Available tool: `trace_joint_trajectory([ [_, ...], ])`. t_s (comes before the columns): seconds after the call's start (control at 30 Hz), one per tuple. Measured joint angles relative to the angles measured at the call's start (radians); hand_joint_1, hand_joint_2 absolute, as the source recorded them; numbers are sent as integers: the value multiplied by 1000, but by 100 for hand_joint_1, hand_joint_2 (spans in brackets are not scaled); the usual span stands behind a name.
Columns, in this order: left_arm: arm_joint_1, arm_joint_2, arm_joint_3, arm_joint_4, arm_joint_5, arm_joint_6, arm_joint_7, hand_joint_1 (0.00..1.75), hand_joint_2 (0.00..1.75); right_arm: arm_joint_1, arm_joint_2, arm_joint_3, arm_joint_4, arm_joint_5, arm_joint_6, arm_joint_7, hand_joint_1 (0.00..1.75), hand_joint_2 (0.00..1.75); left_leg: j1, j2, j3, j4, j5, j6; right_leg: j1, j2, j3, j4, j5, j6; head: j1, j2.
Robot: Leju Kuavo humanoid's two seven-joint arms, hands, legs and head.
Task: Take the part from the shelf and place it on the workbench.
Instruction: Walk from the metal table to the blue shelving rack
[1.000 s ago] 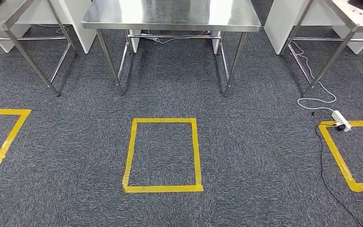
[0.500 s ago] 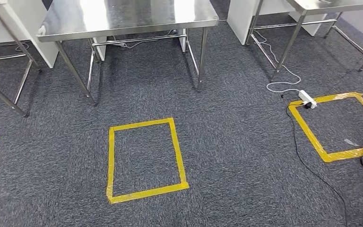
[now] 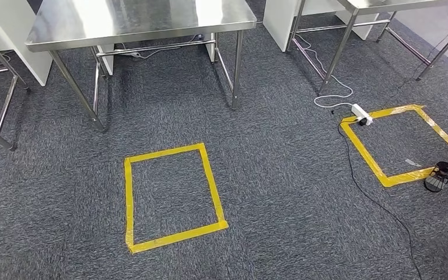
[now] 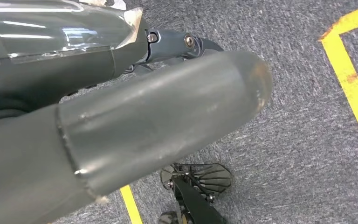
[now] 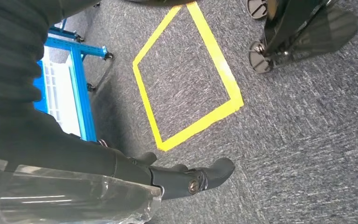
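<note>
A steel workbench [image 3: 140,23] stands ahead on the grey carpet, its top bare. In the right wrist view a blue-framed shelf on castors [image 5: 77,88] stands beside a yellow tape square. My left hand [image 4: 168,116] hangs over the carpet, its thick grey thumb stretched out and its darker fingers [image 4: 186,42] straight, with nothing in it. My right hand [image 5: 191,179] hangs the same way, fingers extended and holding nothing.
A yellow tape square [image 3: 172,198] lies on the carpet before the workbench and another [image 3: 402,146] at the right. A white power strip [image 3: 361,114] and a black cable [image 3: 373,198] cross the floor there. A black robot foot [image 3: 440,178] stands at the right edge. More steel tables [image 3: 385,6] flank the workbench.
The whole picture has shifted left and tilted, so the camera has turned to the right. The right tape square and a black robot foot have come more fully into view.
</note>
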Motion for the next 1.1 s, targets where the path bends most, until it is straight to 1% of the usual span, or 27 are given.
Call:
trace_joint_trajectory([
  [0.03,0,0,0,0,0,0,0,0,0,0,0,0,0,0,0,-1,0,175,-2,2,0,1,0,-4,2,-3,32,-60,18,-1,-1,0],
  [0.07,-1,0,0,0,0,0,-1,0,0,0,0,0,0,0,0,-1,0,175,-4,3,0,2,0,-9,4,-6,48,-97,27,-5,-2,0],
  [0.13,-2,0,0,0,0,0,-1,0,0,1,1,0,0,0,0,-2,0,175,-5,3,0,2,2,-20,8,-5,49,-110,34,-16,-4,0],
  [0.17,-2,1,0,0,0,0,-1,0,0,1,2,0,0,0,0,-2,0,175,-2,1,-2,5,-1,-26,4,-5,50,-112,37,-22,-4,0],
  [0.2,-2,1,0,0,0,0,-1,0,0,1,3,0,0,-1,0,-2,0,175,0,-2,-7,17,-13,-32,-1,-4,52,-115,41,-30,-4,0],
  [0.23,-1,0,0,0,-1,0,-1,0,0,1,4,1,0,-1,0,-3,0,175,3,-7,-20,46,-37,-38,-5,-4,53,-117,46,-40,-6,0],
  [0.27,-1,0,0,0,-2,0,-1,0,0,1,5,1,0,-1,0,-3,0,175,5,-11,-41,93,-70,-43,-9,-4,53,-118,50,-46,-7,0],
  [0.33,0,0,1,0,-4,0,-1,0,0,1,6,2,0,-1,0,-4,0,175,7,-16,-98,229,-142,-52,-7,-5,46,-117,54,-53,-10,0],
  [0.37,0,1,1,0,-4,0,-1,0,0,2,7,2,0,-1,0,-4,0,175,9,-17,-119,279,-158,-56,-7,-4,43,-116,55,-54,-10,0],
  [0.4,1,1,1,0,-4,0,-1,0,0,4,8,2,0,-1,0,-4,0,175,11,-18,-125,299,-157,-59,-7,-4,42,-114,56,-54,-10,0],
  [0.43,1,2,1,0,-4,0,-1,0,0,4,9,2,0,-1,0,-4,0,175,14,-18,-111,275,-134,-61,-8,-3,42,-113,56,-54,-10,0],
  [0.5,0,3,1,0,-4,0,-1,0,0,4,11,3,0,-1,0,-4,0,175,23,-20,-43,144,-66,-64,-8,-1,40,-105,54,-50,-10,0],
  [0.53,0,4,1,0,-4,0,-1,0,0,3,11,4,0,-1,0,-4,0,175,25,-23,-14,82,-43,-64,-5,1,36,-98,52,-46,-10,0],
  [0.57,0,4,1,0,-4,1,-1,0,0,2,11,6,0,-1,0,-4,0,175,25,-26,4,42,-31,-62,-2,2,31,-93,51,-41,-10,0],
  [0.63,0,4,1,0,-5,2,-1,0,0,1,11,8,0,0,0,-6,0,175,19,-29,6,25,-29,-52,3,3,20,-88,54,-27,-8,0],
  [0.7,0,3,1,0,-5,3,-1,0,0,1,11,10,0,0,0,-7,0,175,15,-26,1,20,-19,-33,2,2,9,-81,51,-14,-7,0],
  [0.73,0,3,1,0,-5,4,-1,0,0,2,11,10,0,0,0,-9,0,175,15,-23,-2,16,-13,-24,1,2,-3,-59,36,-13,-6,0],
  [0.77,-1,3,1,0,-5,5,-1,0,0,2,11,11,0,0,0,-10,0,175,15,-20,-4,13,-8,-16,-1,1,-24,-16,11,-15,-5,0],
  [0.83,0,4,1,0,-6,6,-1,0,0,2,12,13,0,0,0,-14,0,175,12,-14,-13,13,-2,-8,-2,1,-81,114,-53,-23,-3,0],
  [0.87,0,4,1,0,-6,7,-1,0,0,3,12,14,0,0,0,-15,0,175,10,-12,-17,14,1,-6,-3,1,-103,170,-75,-23,-3,0],
  [0.9,0,5,2,0,-6,7,-1,0,0,4,12,15,0,0,0,-16,0,175,9,-10,-21,14,3,-5,-3,1,-108,195,-82,-19,-3,0],
  [0.93,0,4,2,0,-6,7,-1,0,0,6,12,15,0,1,0,-17,0,175,9,-10,-23,15,6,-6,-2,1,-93,180,-74,-12,-3,0],
  [0.97,0,4,2,0,-6,7,-1,0,0,6,12,16,0,1,0,-18,0,175,9,-10,-25,15,8,-8,-3,1,-59,127,-53,-6,-3,0],
  [1.0,1,4,2,0,-6,7,-1,0,0,6,12,16,0,2,0,-18,0,175,9,-10,-25,15,11,-11,-3,0,-12,51,-29,-1,-3,0],
  [1.03,0,3,2,0,-6,8,-1,0,0,6,11,16,0,3,0,-19,0,175,7,-10,-25,17,13,-15,-1,-1,26,-19,-8,0,-3,0],
  [1.07,0,3,2,0,-6,9,-1,0,0,5,11,17,0,3,1,-20,0,175,5,-10,-26,18,15,-20,1,-2,52,-70,8,-2,-3,0],
  [1.1,0,3,2,0,-6,10,-1,0,0,5,11,17,0,4,1,-20,0,175,3,-10,-26,19,17,-24,3,-2,62,-96,16,-6,-4,0],
])
